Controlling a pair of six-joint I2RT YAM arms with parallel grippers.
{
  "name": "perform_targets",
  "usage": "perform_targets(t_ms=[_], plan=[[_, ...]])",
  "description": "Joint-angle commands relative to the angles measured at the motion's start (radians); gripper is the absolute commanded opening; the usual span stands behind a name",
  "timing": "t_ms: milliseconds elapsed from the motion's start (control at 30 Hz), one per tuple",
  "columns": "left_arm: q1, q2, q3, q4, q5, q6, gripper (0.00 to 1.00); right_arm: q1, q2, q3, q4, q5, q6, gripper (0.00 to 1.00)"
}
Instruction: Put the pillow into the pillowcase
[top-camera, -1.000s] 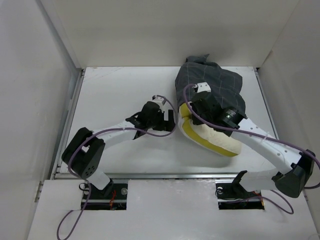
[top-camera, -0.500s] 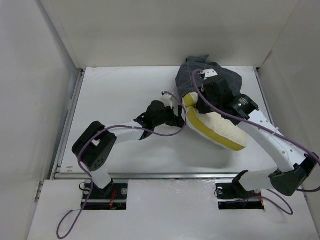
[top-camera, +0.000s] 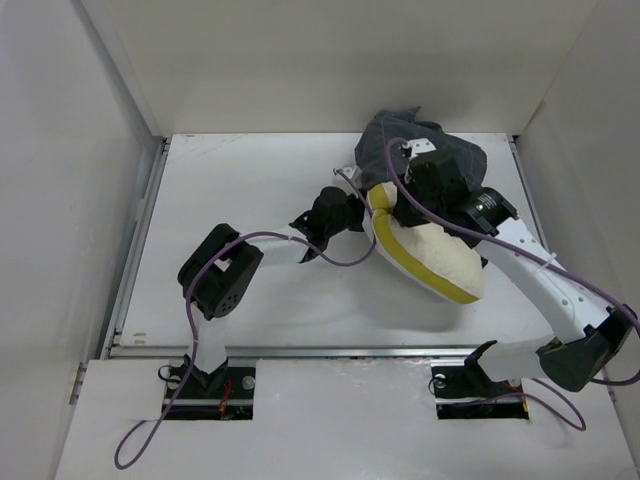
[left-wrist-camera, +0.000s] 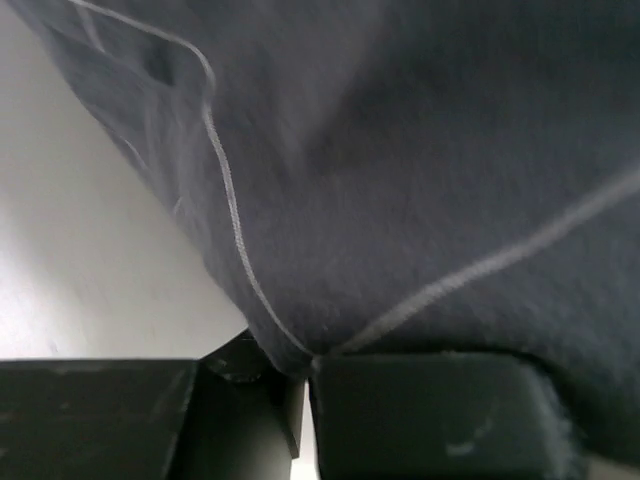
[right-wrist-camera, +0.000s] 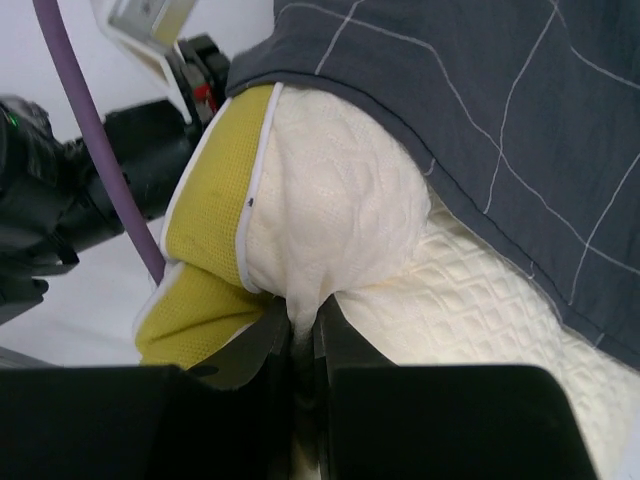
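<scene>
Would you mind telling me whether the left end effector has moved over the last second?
Yes. The left end effector has shifted rightward and toward the table's far edge, closing in on the pillowcase.

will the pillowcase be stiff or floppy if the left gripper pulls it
Probably floppy: the pillowcase lies wrinkled and bunched over the pillow, holding no shape. Likely thin and light: it drapes in soft folds over the pillow. A pull would probably drag only the held edge at first.
</scene>
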Motion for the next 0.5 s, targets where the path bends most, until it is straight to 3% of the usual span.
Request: perform_targets(t_ms=[0, 67, 233, 367, 400, 467], plan=[[0.045, 0.016, 0.094, 0.022, 0.015, -0.041, 0.00, 0.008, -0.049, -0.031, 0.123, -0.040, 0.007, 0.00], [0.045, -0.007, 0.063, 0.036, 0.039, -0.041, 0.00, 0.008, -0.058, -0.073, 0.145, 0.009, 0.007, 0.00], [0.045, -0.236, -0.195, 0.085, 0.018, 0.000, 0.00, -0.001, -0.086, -0.140, 0.221, 0.138, 0.016, 0.00], [-0.011, -0.398, -0.272, -0.057, -0.071, 0.043, 0.00, -0.001, -0.138, -0.312, 0.478, 0.285, 0.016, 0.00], [-0.021, -0.423, -0.281, -0.088, -0.071, 0.044, 0.00, -0.001, -0.147, -0.406, 0.663, 0.285, 0.004, 0.00], [-0.044, -0.492, -0.293, -0.151, -0.054, 0.057, 0.00, -0.001, -0.137, -0.461, 0.821, 0.285, -0.021, 0.00]])
